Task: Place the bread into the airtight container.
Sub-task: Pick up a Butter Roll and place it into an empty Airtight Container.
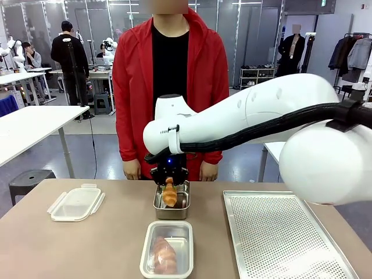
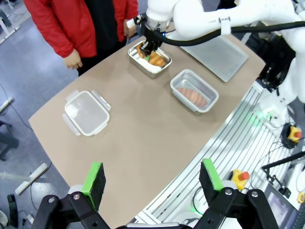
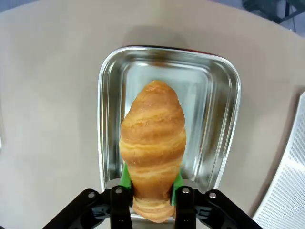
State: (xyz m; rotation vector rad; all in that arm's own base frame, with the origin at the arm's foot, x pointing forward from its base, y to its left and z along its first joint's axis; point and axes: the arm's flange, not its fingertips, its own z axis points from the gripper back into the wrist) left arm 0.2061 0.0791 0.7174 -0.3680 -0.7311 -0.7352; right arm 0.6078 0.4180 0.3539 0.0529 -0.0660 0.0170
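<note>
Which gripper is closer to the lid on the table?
Right. The left gripper hovers open just off the table edge, farther from the lid; the right gripper grips a croissant over the steel tray.

Even, bright overhead light fills the room. The steel tray shows soft glare on its floor and casts a faint shadow on the desk beyond its far edge. The croissant is sharp. Both wrist views bend towards their corners.

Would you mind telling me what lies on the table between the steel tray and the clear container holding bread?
Nothing: the front view shows bare brown tabletop between the steel tray and the clear container.
</note>
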